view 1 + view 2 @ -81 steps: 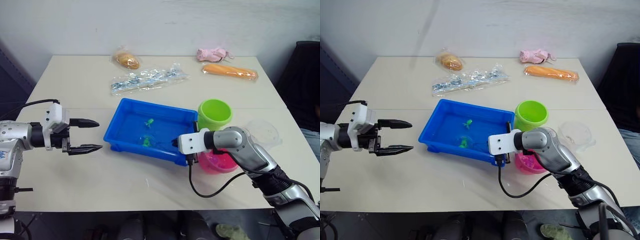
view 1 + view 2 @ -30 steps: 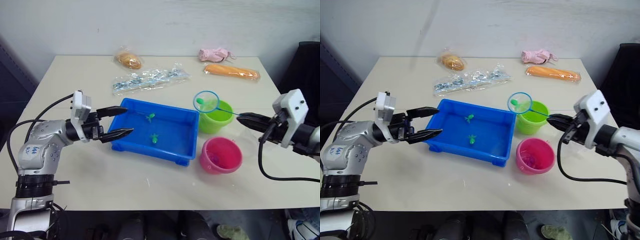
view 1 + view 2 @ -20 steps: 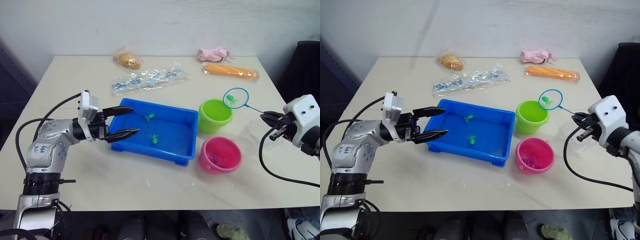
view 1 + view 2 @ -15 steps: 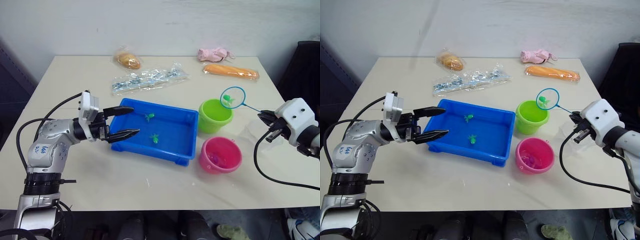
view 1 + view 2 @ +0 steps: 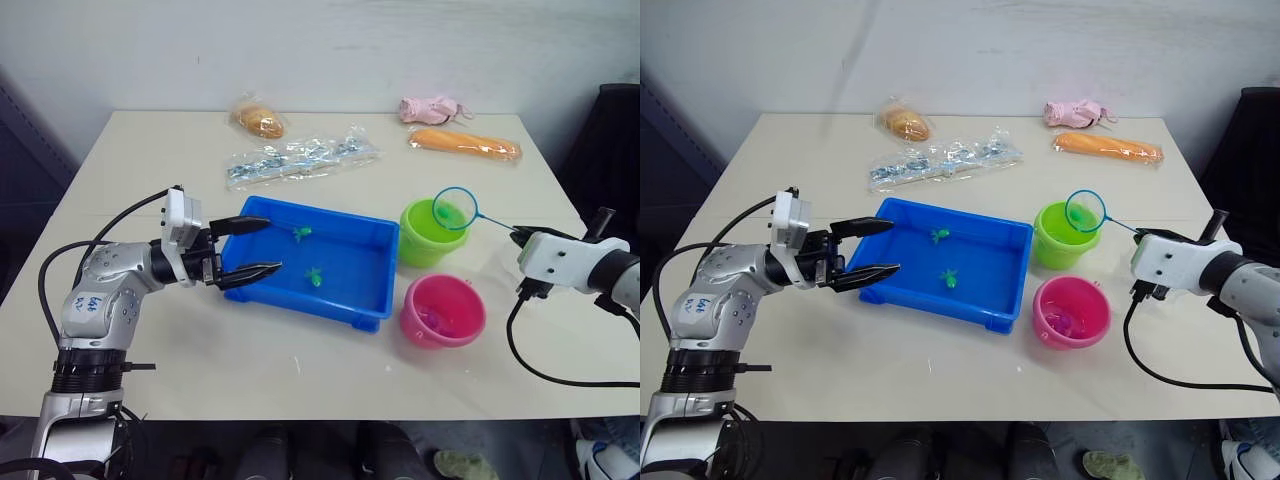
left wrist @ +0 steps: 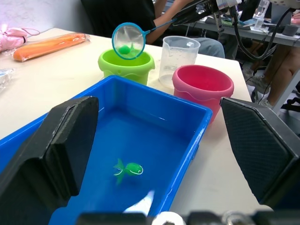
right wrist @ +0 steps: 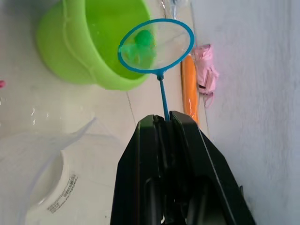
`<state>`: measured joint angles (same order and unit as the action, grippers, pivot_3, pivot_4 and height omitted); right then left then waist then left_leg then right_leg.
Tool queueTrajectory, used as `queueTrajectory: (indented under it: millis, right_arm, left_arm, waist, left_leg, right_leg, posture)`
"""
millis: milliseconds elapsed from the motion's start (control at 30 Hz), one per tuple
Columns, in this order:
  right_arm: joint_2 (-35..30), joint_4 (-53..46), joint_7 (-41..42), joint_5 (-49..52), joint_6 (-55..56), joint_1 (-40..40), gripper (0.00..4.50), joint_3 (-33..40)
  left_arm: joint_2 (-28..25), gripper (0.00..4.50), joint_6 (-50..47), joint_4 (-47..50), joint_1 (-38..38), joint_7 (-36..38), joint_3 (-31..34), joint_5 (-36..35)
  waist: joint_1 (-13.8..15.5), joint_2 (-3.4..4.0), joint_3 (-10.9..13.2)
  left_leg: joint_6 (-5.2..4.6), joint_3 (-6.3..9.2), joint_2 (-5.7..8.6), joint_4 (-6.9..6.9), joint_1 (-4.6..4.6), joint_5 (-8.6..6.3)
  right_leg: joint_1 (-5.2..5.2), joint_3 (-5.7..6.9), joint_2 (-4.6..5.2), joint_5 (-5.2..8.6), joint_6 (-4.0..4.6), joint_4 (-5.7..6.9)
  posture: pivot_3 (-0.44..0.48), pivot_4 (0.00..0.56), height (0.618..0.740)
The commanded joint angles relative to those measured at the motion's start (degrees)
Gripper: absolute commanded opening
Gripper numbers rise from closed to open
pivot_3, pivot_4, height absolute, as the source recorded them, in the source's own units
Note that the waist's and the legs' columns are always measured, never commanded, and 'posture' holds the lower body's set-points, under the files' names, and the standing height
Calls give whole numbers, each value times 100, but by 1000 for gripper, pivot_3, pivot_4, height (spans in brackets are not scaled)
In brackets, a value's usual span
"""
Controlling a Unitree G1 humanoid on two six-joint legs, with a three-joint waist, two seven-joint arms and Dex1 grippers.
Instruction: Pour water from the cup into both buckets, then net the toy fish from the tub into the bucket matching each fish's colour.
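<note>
Right wrist view shows the right gripper [image 7: 164, 123] clamped on the thin handle of the small blue-rimmed net [image 7: 156, 45], a green toy fish [image 7: 139, 47] in its mesh, hoop over the lime green plastic bucket's [image 5: 428, 232] rim at frame top-centre. The left gripper [image 5: 252, 248] gapes empty over the blue rectangular tub [image 5: 352, 263]. The pink bucket's [image 5: 443, 311] contents are hard to make out.

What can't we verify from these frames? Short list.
- Contents of the pink bucket: head views show only a dark smudge, too small to count fish.
- Whether the green fish in the net has left the mesh: the left wrist view still shows a green blob behind it.
- Water level in the green bucket: the net hoop overlaps its mouth.
- Clear cup: any water left is unreadable through its translucent wall.
</note>
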<state>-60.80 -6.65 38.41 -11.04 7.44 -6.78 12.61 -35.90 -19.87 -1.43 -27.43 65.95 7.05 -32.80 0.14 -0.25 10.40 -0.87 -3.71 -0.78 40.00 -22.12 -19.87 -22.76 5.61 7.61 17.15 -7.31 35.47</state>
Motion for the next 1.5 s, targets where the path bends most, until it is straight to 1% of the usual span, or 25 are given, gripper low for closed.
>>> queueTrajectory:
  millis: [33,200,333,467,567,633,733,767,833,867,900,967,1033,1100,1167,1267,1333,1500]
  right_arm:
    - [-263,233,-348,-560,478,-122,0,7]
    - [-289,326,-791,-927,1102,-325,0,-59]
    - [-341,529,-884,-1091,1410,-427,0,-91]
    - [-298,679,-913,-1101,1483,-517,0,-71]
    - [-393,783,-1016,-1380,1726,-550,0,-183]
    - [-403,835,-1065,-1401,1802,-561,0,-213]
    - [-330,811,-1037,-1152,1787,-620,0,-129]
    - [-223,754,-912,-795,1672,-652,0,-63]
    - [112,473,-534,262,1048,-781,0,78]
    - [253,238,-201,952,595,-830,0,85]
    - [338,32,66,1437,212,-863,0,80]
    - [410,-283,399,1986,-383,-954,0,46]
    - [299,-773,928,2320,-953,-1117,0,-362]
    - [436,-1166,1048,2713,-1878,-1418,0,-690]
    - [493,-1408,1218,2685,-2416,-1654,0,-1148]
    - [492,-1393,1413,1907,-2339,-1925,0,-1955]
    - [515,-1290,1442,1608,-2153,-2036,0,-2177]
    - [906,-723,1311,949,-2015,-2632,0,-2637]
  left_arm:
    - [50,4459,104,-50,-155,54,-51,33]
    - [79,4459,187,-149,-212,81,-97,94]
    - [97,4459,259,-172,-181,82,-87,117]
    - [118,4459,317,-200,-183,68,-85,142]
    - [133,4459,361,-208,-188,56,-84,156]
    - [138,4459,375,-215,-200,48,-81,164]
    - [127,4459,378,-191,-187,29,-55,150]
    - [114,4459,376,-175,-167,27,-41,139]
    - [61,4459,362,-133,-91,40,16,106]
    - [32,4459,344,-116,-48,43,57,80]
    - [9,4459,332,-106,-13,44,90,60]
    - [-31,4459,326,-129,22,57,137,48]
    - [-97,4459,371,-171,121,89,214,71]
    - [-149,4459,421,-193,215,103,275,81]
    - [-180,4459,532,-203,315,88,354,115]
    - [-369,4459,571,-250,499,122,387,238]
    - [-457,4459,646,-268,546,175,350,295]
    - [-570,4459,682,-215,670,215,425,275]
  waist:
    - [3,0,0]
    - [-9,0,0]
    - [-17,0,0]
    - [-6,0,0]
    - [-19,0,0]
    - [-20,0,0]
    - [-17,0,0]
    - [-18,0,0]
    - [-19,0,0]
    - [-19,0,0]
    - [-25,0,0]
    - [-27,1,0]
    - [-24,2,0]
    - [-26,2,0]
    - [-19,2,0]
    - [-4,2,0]
    - [20,2,0]
    - [-22,2,0]
  left_leg:
    - [0,0,0,0,0,0]
    - [0,0,0,1,0,0]
    - [3,1,-2,0,0,2]
    - [2,1,-1,1,0,2]
    - [2,1,-1,1,0,2]
    - [2,1,-3,1,1,2]
    - [2,1,-2,1,1,2]
    - [2,1,-2,1,1,2]
    - [2,2,-4,2,1,2]
    - [3,6,-5,2,1,3]
    - [3,8,-5,3,2,3]
    - [3,12,-8,2,3,3]
    - [3,15,-7,3,3,3]
    - [2,20,-8,2,5,2]
    - [2,40,-8,3,5,2]
    - [0,61,-3,4,3,1]
    - [-2,65,3,4,-2,0]
    - [-4,62,6,6,-3,0]
  right_leg:
    - [1,0,0,0,0,0]
    - [1,1,0,0,0,0]
    - [1,1,-2,0,0,-1]
    - [2,1,0,0,0,0]
    - [2,1,0,0,0,0]
    - [2,1,-2,0,0,0]
    - [2,1,0,0,0,0]
    - [2,1,0,0,0,0]
    - [3,2,-2,0,0,0]
    - [6,6,-3,0,0,-1]
    - [9,8,-2,0,0,0]
    - [9,9,-6,0,0,-1]
    - [9,9,-5,0,0,-1]
    - [9,7,-4,0,0,-1]
    - [9,8,-3,0,0,1]
    - [9,9,0,0,0,-1]
    - [8,10,3,0,1,-3]
    - [7,8,5,-1,-1,-1]
  posture:
    - [0,150,740]
    - [0,150,740]
    - [0,150,740]
    - [0,150,740]
    - [0,150,740]
    - [0,150,740]
    - [0,150,740]
    - [0,150,740]
    - [0,150,740]
    - [0,150,740]
    - [0,150,740]
    - [0,150,740]
    - [0,150,740]
    - [0,150,740]
    - [0,150,740]
    - [0,150,740]
    - [0,150,740]
    - [0,150,740]
